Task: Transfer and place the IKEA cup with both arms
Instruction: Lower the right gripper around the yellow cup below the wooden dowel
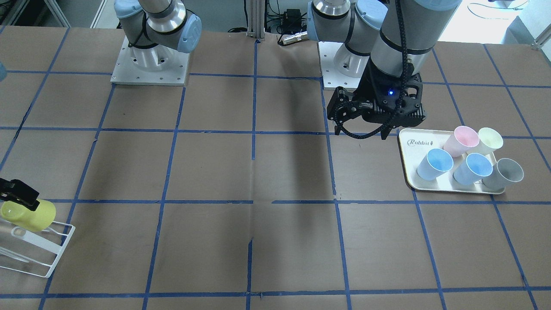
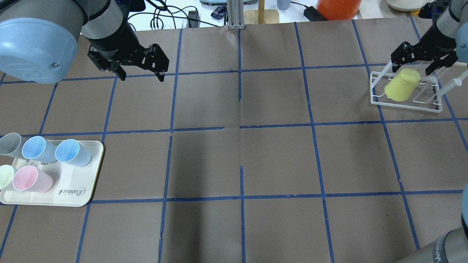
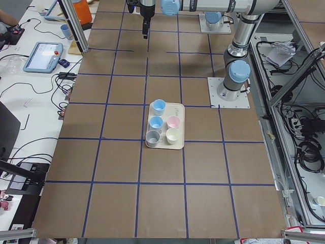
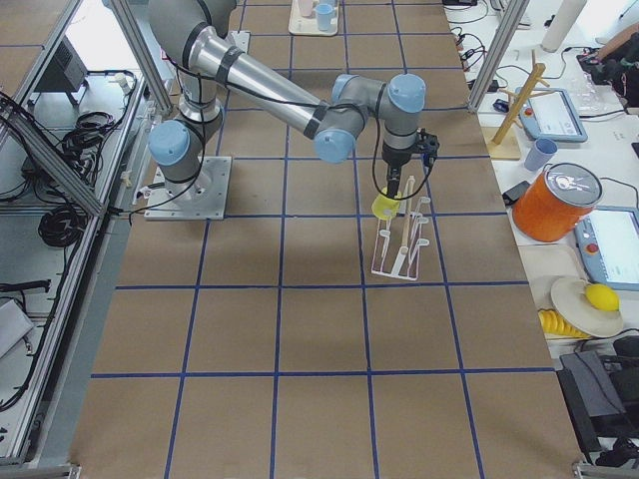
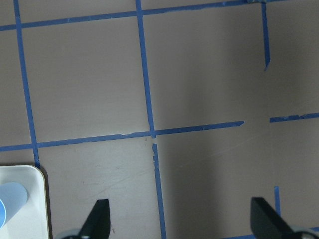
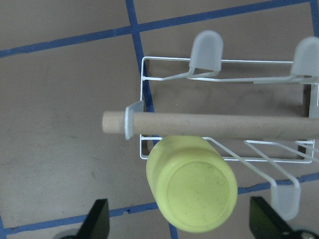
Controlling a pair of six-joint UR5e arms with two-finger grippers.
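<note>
**Right claw** [image 2: 415,67] is hovering directly over the IKEA cup [image 2: 402,86], fingers spread wide and gripping nothing. I am reading the cup as sitting upturned on the white wire rack [image 6: 206,50] at the right end of the surface [image 2: 278,160]. Its long axis is leaning, base tipping up toward the claw and mouth pointing down into the rack. In the right wrist view the base is lying between the two fingertips. I am judging the right arm far the nearer.

**Left claw** [image 2: 142,75], likewise wide and empty, is hanging well apart from the cup, near the tray [image 2: 73,186].

**Count.** I am counting one IKEA cup, one rack and one tray. The tray is carrying two blue cups [image 2: 69,151], one grey cup [image 2: 11,144], one pink cup [image 2: 29,179] and one pale yellow cup [image 2: 5,176].
</note>
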